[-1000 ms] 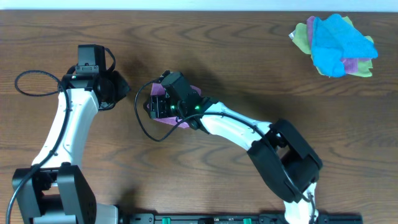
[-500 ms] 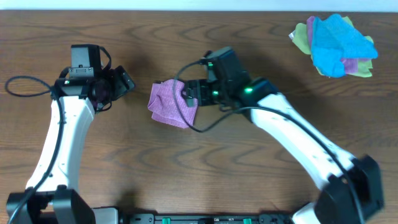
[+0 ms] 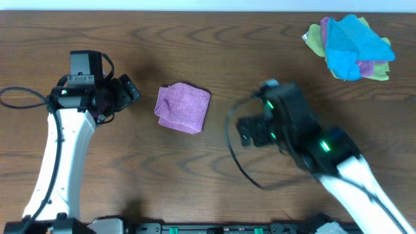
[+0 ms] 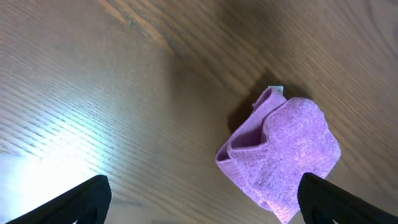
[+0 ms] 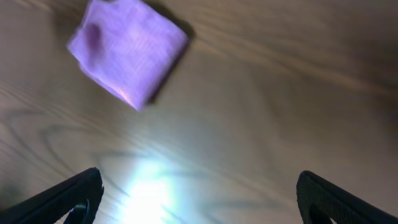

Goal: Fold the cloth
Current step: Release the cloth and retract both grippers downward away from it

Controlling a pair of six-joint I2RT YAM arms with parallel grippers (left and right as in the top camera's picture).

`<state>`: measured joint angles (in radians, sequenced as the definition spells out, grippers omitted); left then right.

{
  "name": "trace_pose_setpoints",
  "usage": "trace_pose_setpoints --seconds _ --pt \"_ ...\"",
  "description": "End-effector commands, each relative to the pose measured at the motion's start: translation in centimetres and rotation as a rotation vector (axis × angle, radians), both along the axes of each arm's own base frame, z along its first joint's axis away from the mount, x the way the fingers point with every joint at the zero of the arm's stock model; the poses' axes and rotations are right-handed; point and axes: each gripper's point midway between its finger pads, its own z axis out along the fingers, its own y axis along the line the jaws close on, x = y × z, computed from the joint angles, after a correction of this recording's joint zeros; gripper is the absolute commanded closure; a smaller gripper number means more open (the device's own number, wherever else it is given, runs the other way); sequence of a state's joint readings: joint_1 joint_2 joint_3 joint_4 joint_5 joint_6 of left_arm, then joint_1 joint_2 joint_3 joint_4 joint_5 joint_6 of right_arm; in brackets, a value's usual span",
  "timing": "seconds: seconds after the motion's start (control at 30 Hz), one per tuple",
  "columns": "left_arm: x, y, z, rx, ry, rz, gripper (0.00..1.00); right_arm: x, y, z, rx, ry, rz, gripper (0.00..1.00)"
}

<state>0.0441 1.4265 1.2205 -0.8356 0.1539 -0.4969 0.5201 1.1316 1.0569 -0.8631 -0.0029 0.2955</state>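
The purple cloth (image 3: pixel 183 107) lies folded into a small thick square on the wooden table, left of centre. Nothing touches it. My left gripper (image 3: pixel 130 91) stands open just to its left, a small gap away; in the left wrist view the cloth (image 4: pixel 283 155) sits ahead and to the right of the open left gripper (image 4: pixel 202 202). My right gripper (image 3: pixel 247 130) is open too, off to the cloth's right and nearer the front. In the blurred right wrist view the cloth (image 5: pixel 127 53) shows far ahead at upper left, and bare wood lies between the right gripper's (image 5: pixel 199 199) spread fingers.
A heap of other cloths sits at the back right corner: a bright blue one (image 3: pixel 354 45) on top of a yellow-green one (image 3: pixel 314 38), with a purple edge (image 3: pixel 370 66) showing. Black cables loop beside both arms.
The right arm has drawn back off the cloth, to the right and toward the front, opening. The left gripper has opened and shifted slightly left. The cloth now lies uncovered.
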Motion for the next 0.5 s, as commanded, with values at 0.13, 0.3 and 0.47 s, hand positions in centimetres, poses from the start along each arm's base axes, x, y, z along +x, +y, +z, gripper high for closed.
trace_pose_setpoints --seconds 0.13,0.3,0.47 --pt "-0.8 -0.3 3.1 -0.012 -0.073 -0.012 0.03 -5.2 -6.2 -1.6 0.065 -0.105 -0.222 0.01" --pt "-2.0 -0.8 3.8 -0.032 -0.07 -0.021 0.03 -8.1 -10.0 -2.3 0.116 -0.203 -0.388 0.01" --pt "-3.5 -1.1 4.2 -0.049 -0.052 -0.024 0.03 -8.8 -11.8 -1.9 0.154 -0.27 -0.488 0.01"
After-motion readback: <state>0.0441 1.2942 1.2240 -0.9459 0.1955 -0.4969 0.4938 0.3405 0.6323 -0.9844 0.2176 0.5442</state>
